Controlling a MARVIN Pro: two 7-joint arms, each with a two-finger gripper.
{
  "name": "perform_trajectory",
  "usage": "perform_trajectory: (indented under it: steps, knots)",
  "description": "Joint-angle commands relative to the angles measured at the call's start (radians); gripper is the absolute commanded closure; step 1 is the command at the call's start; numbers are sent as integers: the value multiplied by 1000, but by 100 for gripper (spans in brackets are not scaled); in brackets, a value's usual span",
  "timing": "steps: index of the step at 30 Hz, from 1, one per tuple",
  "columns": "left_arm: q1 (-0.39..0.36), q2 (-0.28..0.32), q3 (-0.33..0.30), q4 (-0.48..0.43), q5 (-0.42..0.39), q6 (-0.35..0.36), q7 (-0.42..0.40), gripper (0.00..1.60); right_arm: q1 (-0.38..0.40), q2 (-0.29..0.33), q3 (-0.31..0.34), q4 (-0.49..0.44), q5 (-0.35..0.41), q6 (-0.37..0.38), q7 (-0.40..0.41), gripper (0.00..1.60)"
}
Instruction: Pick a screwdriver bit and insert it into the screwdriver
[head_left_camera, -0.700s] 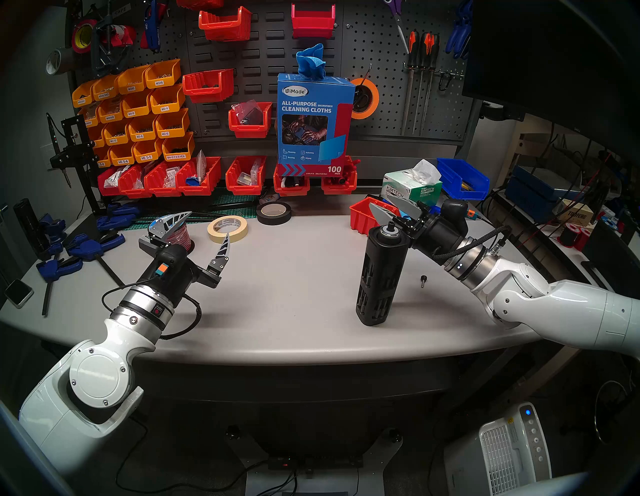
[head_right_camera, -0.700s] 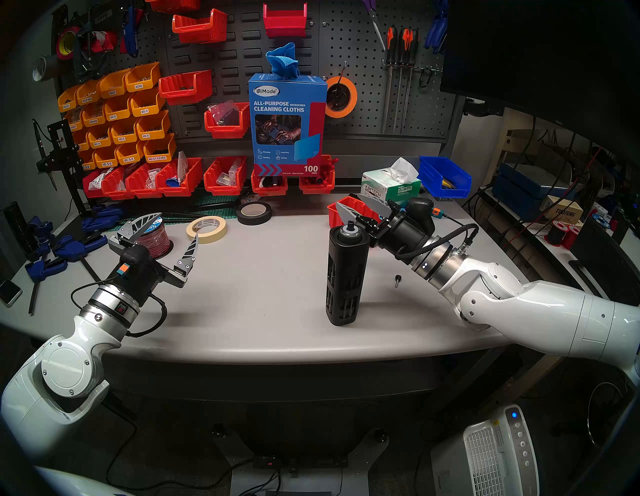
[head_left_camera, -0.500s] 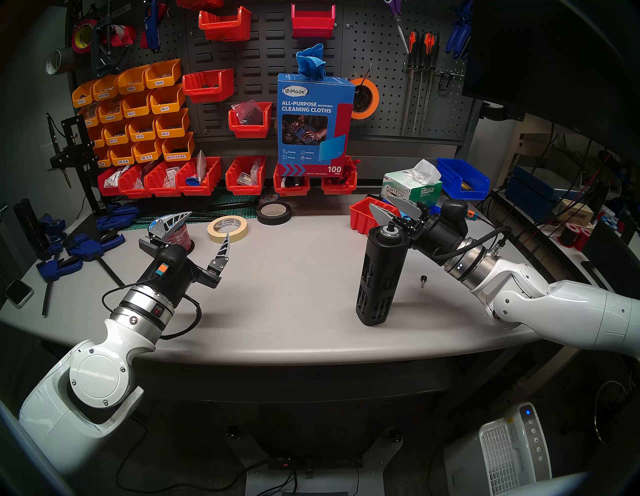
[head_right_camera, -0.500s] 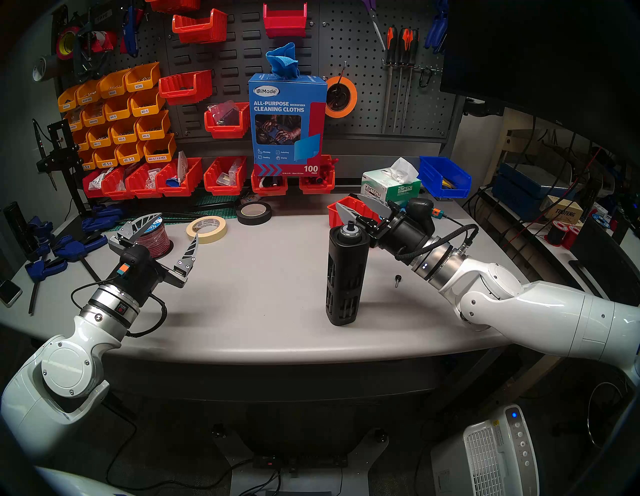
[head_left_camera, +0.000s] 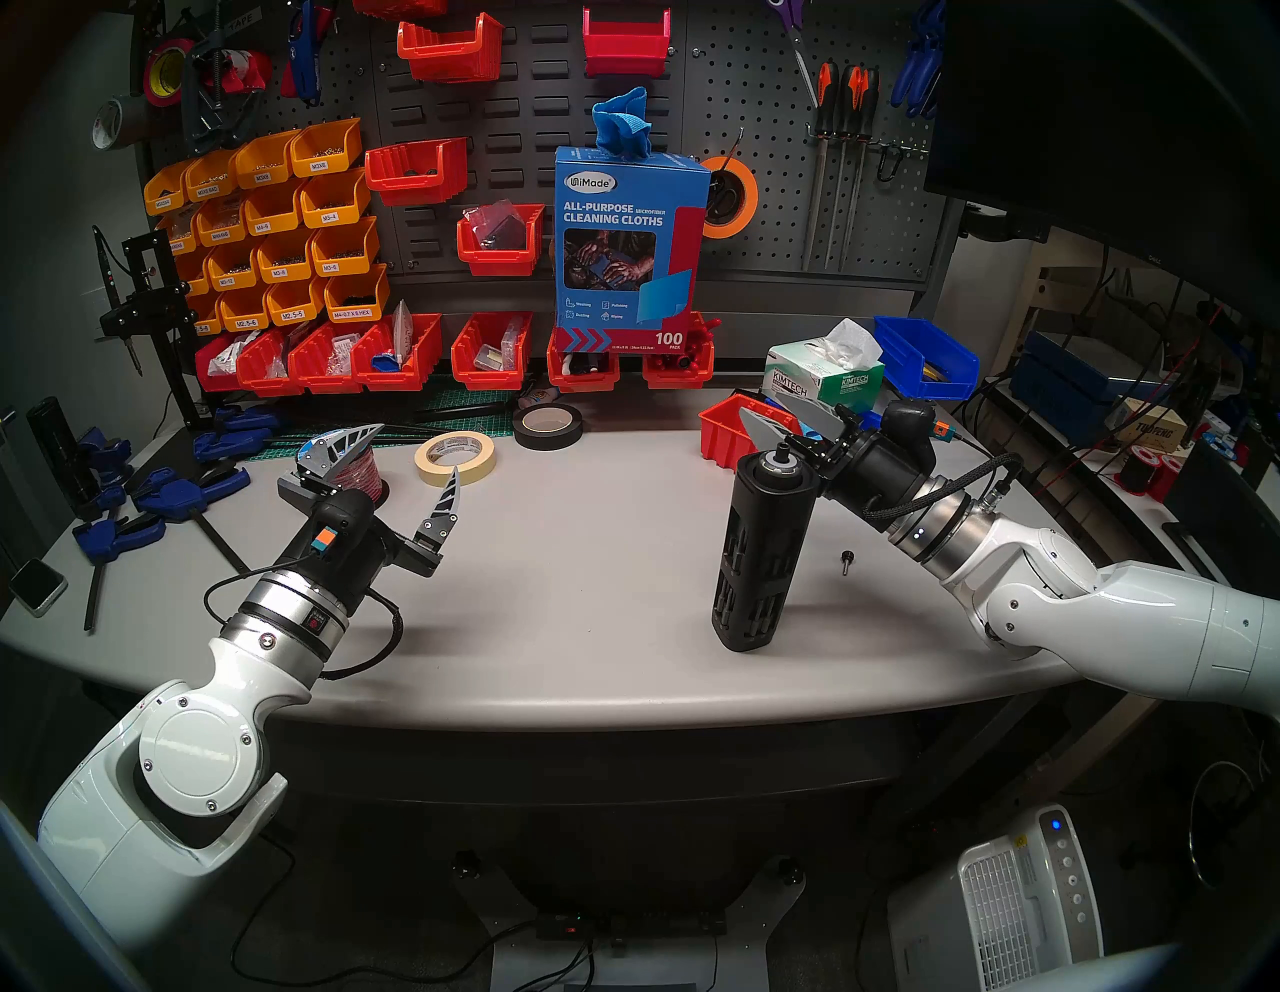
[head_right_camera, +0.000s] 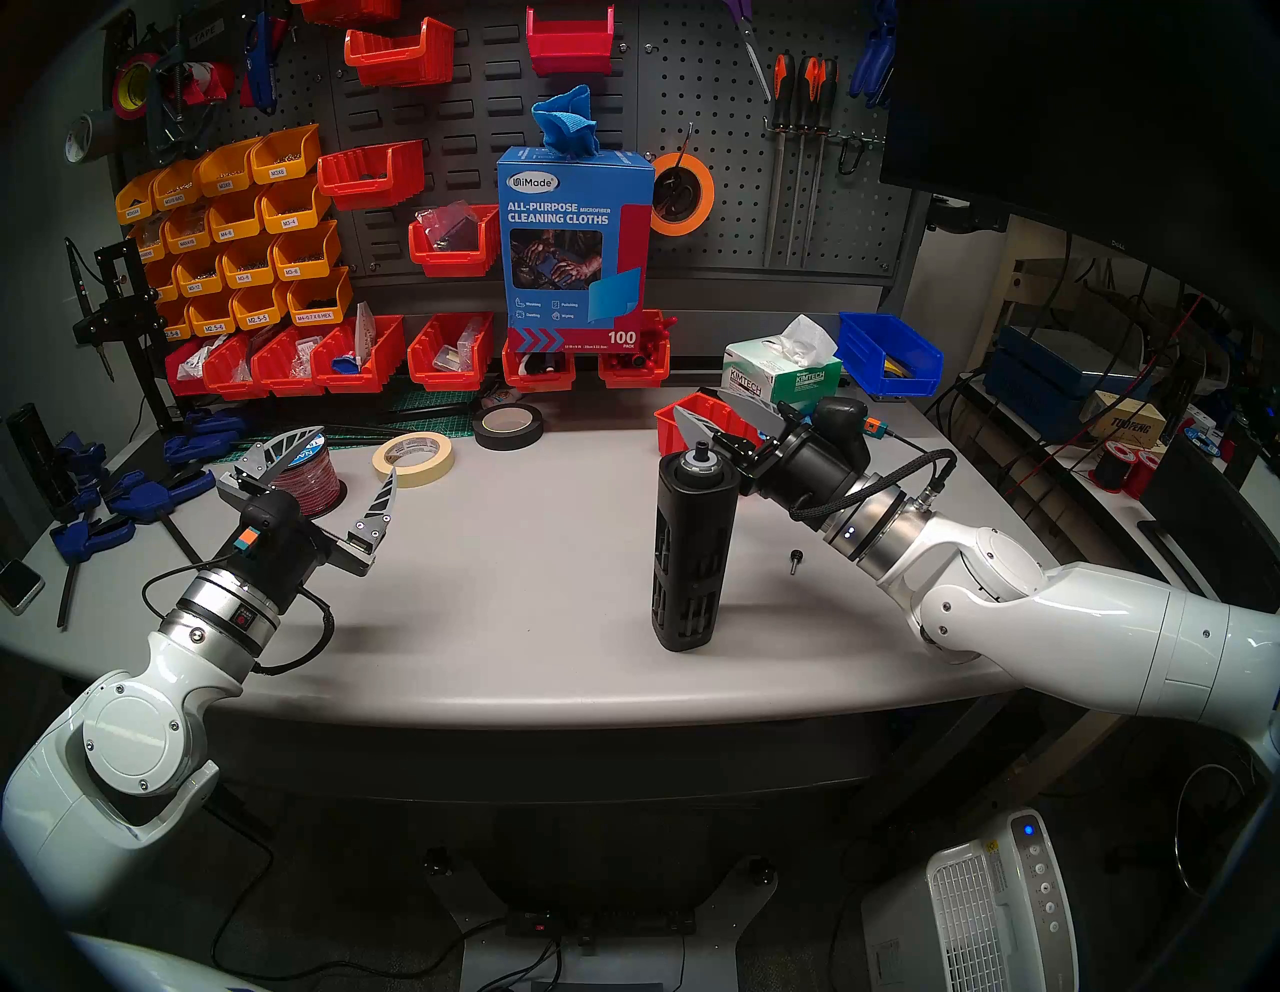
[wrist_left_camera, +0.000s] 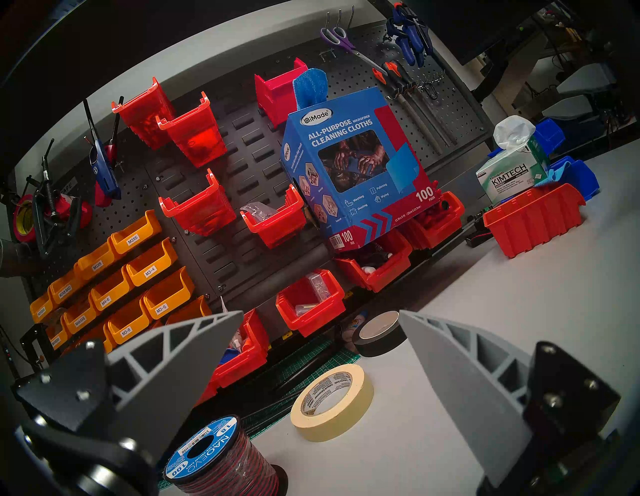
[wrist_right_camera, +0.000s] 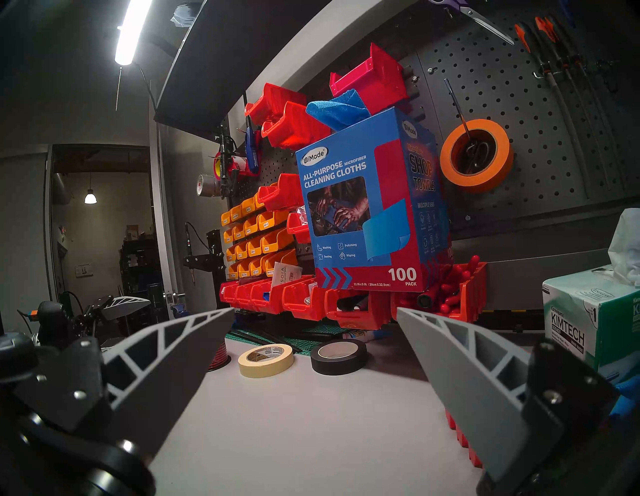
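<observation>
The screwdriver (head_left_camera: 758, 547) (head_right_camera: 691, 547), a tall black slotted column with a silver ring on top, stands upright on the grey table right of centre. A small dark stub sits in its top socket. The screwdriver bit, small with a black head and a metal shank, lies on the table right of the screwdriver. My right gripper (head_left_camera: 758, 403) (head_right_camera: 696, 400) (wrist_right_camera: 316, 309) is open and empty, just behind the screwdriver's top and apart from it. My left gripper (head_left_camera: 415, 450) (head_right_camera: 358, 450) (wrist_left_camera: 321, 313) hangs open and empty over the table's left side, far from the screwdriver.
The black-headed screwdriver bit lies right of the screwdriver. A red bin (head_left_camera: 724, 433), a Kimtech box (head_left_camera: 824, 377) and a blue bin (head_left_camera: 925, 357) stand behind the right gripper. A masking tape roll (head_left_camera: 456, 457), black tape (head_left_camera: 547, 426) and a wire spool (wrist_left_camera: 221, 457) sit near the left gripper.
</observation>
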Motion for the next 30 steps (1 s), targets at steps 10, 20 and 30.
perform_trajectory:
  steps: [10,20,30]
  knots:
    - [-9,2,-11,-19,0,-7,2,0,29,113,29,-39,-20,-25,22,0]
    - [-9,2,-11,-19,1,-7,2,0,25,135,31,-5,-24,-86,14,0]
    - [-10,2,-9,-18,1,-6,3,0,5,149,8,-13,6,-117,120,0]
